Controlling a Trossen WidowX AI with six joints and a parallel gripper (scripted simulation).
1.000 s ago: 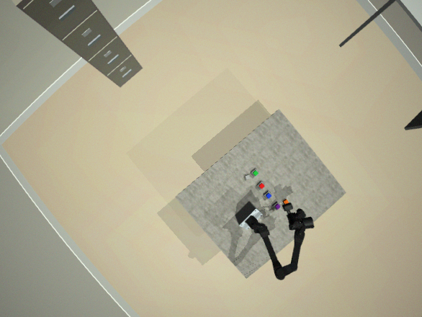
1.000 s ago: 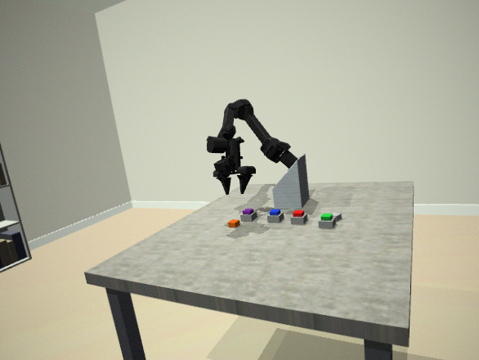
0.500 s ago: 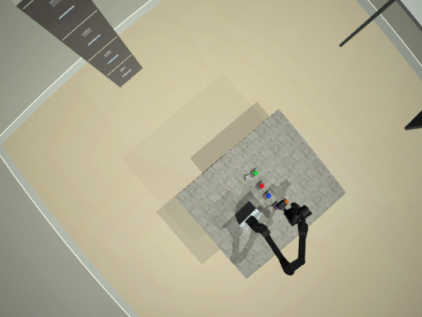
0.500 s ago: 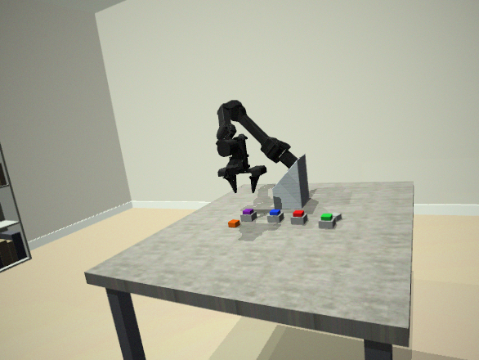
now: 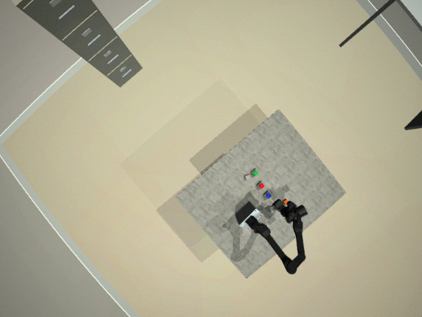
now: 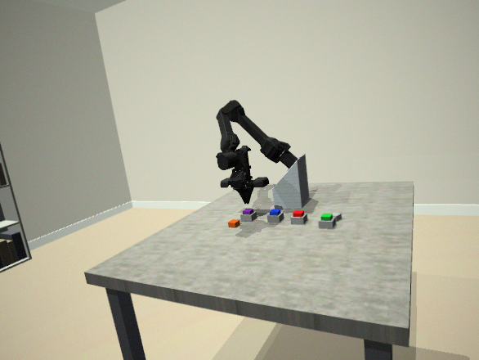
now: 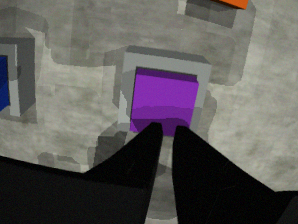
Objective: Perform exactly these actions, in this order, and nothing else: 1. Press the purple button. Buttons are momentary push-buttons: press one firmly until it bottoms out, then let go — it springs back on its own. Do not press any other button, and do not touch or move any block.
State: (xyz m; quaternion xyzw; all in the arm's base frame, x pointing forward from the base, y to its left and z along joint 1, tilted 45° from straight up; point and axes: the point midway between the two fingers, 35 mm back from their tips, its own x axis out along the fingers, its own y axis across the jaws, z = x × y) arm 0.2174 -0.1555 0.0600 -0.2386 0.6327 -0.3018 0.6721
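Note:
The purple button (image 6: 248, 211) (image 7: 165, 97) sits raised in its grey square housing; the arm hides it in the top view. My gripper (image 6: 247, 203) (image 7: 166, 133) is shut with nothing between the fingers and points straight down. Its tips hang a small gap above the purple button in the exterior view. In the wrist view the tips overlap the near edge of the purple cap, a little right of its middle.
The blue button (image 5: 268, 195) (image 6: 275, 212), red button (image 5: 261, 186) (image 6: 298, 213) and green button (image 5: 255, 173) (image 6: 326, 217) stand in a row beside the purple one. An orange block (image 5: 285, 202) (image 6: 234, 223) lies close to the purple housing. A grey piece (image 5: 247, 177) lies by the green button.

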